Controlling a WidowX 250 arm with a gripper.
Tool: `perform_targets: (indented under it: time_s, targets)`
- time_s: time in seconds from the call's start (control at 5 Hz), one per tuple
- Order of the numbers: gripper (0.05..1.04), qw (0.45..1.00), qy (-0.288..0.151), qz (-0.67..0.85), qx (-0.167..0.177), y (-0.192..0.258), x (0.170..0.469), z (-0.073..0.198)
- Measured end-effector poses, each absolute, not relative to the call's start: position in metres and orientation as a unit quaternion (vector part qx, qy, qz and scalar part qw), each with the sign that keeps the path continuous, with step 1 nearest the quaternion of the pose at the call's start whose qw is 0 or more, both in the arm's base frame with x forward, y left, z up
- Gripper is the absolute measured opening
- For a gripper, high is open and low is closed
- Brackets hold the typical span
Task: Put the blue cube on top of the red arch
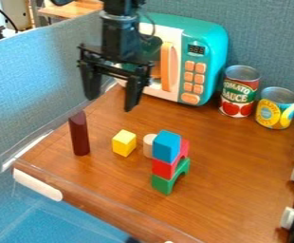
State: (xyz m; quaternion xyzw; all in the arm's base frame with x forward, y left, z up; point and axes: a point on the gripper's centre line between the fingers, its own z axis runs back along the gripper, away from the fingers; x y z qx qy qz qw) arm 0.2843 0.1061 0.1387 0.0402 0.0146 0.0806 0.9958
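A black gripper [111, 102] hangs with its jaws apart near the teal microwave [206, 29], as the blue cube [166, 147] sits atop the red arch [164, 168] and green arch [164, 184] before the microwave.

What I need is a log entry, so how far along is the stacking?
Stacking looks done: the blue wooden cube rests on the red wooden arch, itself on a green wooden arch. In hand: nothing; the black end effector hangs open, away from the stack. Nothing appears left to do.

Glossy brown wood tabletop [238, 175], shiny metal cans [243, 73], rough cloth-like blue walls [54, 71]
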Motion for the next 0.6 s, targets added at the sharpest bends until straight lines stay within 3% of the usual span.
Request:
perform_targets:
  time_s: [0.6]
  targets:
    - [1.001,0.996,0.015,0.077,0.038,0.1070,0.2840,0.1382]
